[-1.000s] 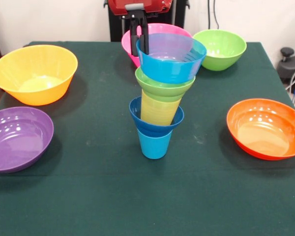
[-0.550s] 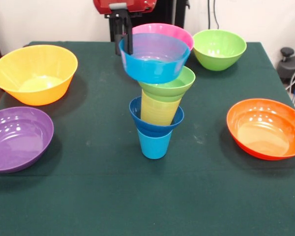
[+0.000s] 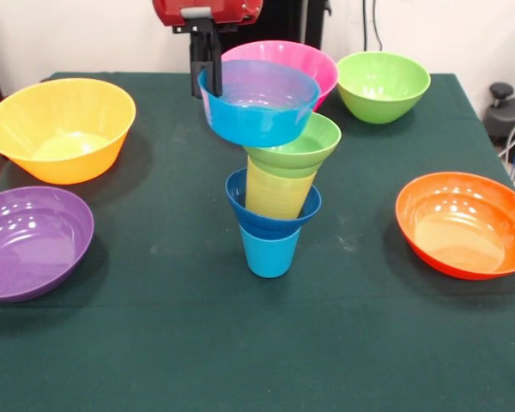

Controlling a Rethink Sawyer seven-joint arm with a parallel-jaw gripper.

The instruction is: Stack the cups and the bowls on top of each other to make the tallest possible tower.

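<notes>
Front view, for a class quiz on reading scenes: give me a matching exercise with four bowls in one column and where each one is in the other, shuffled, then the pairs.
Things:
1. light blue bowl
2. small green bowl
3. dark blue bowl
4. purple bowl

Places:
A. on the table at the picture's left edge
B. seated in the blue cup, low in the tower
C. held by its rim in the gripper
D. on the yellow cup

Pairs: 1-C, 2-D, 3-B, 4-A
</notes>
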